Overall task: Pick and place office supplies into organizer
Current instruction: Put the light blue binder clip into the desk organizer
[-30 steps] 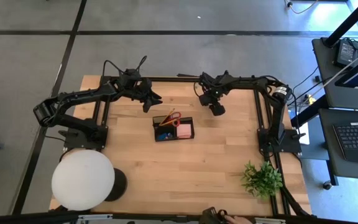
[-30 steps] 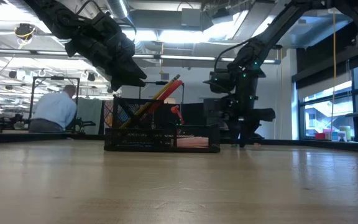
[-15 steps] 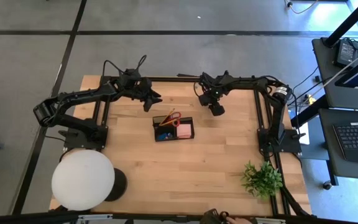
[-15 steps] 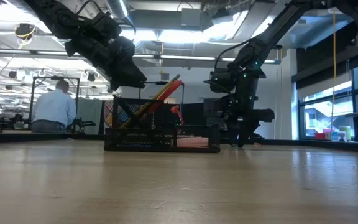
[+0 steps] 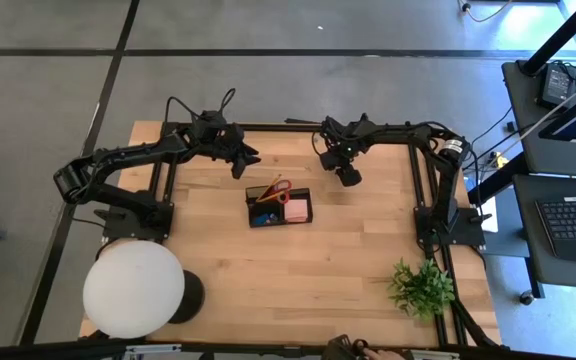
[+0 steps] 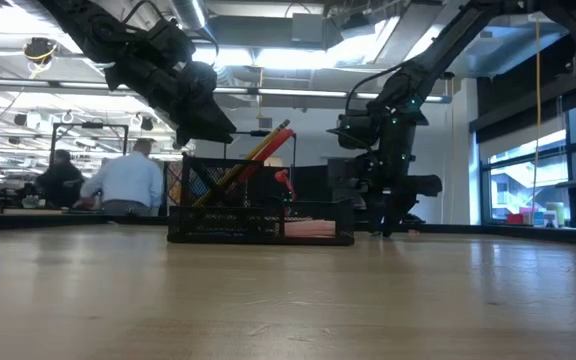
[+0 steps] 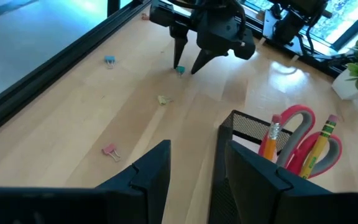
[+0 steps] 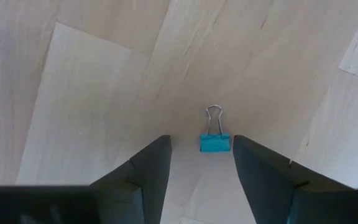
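Note:
The black mesh organizer [image 5: 278,207] stands mid-table, holding red-handled scissors [image 7: 298,119], yellow pencils [image 7: 270,138] and a pink note block [image 5: 296,210]. A small teal binder clip [image 8: 215,142] lies flat on the wood, right of the organizer near the far edge. My right gripper [image 8: 201,144] points down over it, open, one finger on each side of the clip and its tips close to the table [image 7: 185,67]. My left gripper [image 7: 191,163] hangs open and holds nothing, above the table just beyond the organizer's far left corner [image 5: 251,160].
Loose clips lie on the wood by the far edge: blue [image 7: 109,60], yellow [image 7: 162,99] and pink [image 7: 109,150]. A big white round lamp [image 5: 133,288] stands at the near left and a green plant [image 5: 420,288] at the near right. Black frame rails [image 5: 423,190] border the table.
Both grippers and all the things on the table stay where they were. A person in the room beyond the table has walked along behind it.

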